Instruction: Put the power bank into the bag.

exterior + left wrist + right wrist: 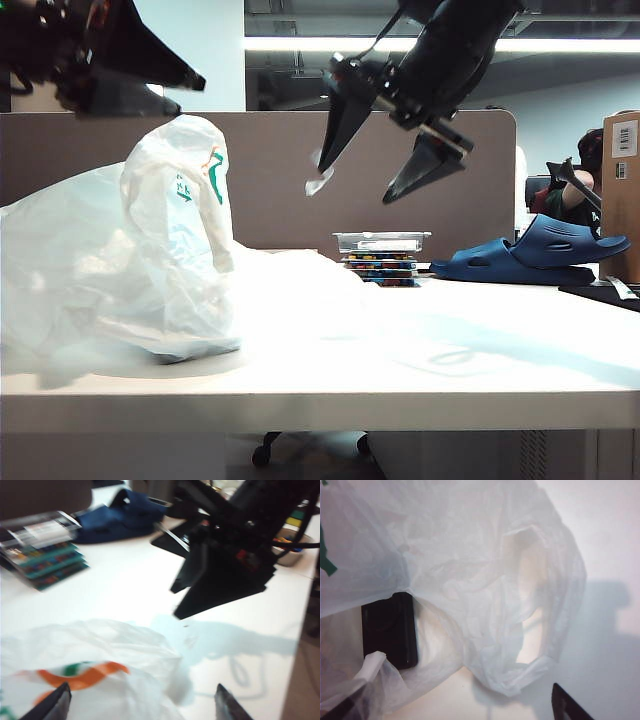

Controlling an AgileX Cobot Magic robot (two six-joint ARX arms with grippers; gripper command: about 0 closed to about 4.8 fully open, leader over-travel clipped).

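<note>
Both pincers up off the white worktop (480,340), nothing held. Left pincer (142,702) spread wide, raised over the bag (150,250), fingertips (52,705) framing its orange-and-green print. Right pincer (375,160) likewise splayed apart, hanging high near the middle of the exterior view, above the bag's flattened edge. Power bank (389,629) lay inside the bag, black slab partly veiled by translucent folds, seen from the right wrist. Behind: stack of flat boxes (381,257) under a clear lid, blue clog (540,255) beside it.
</note>
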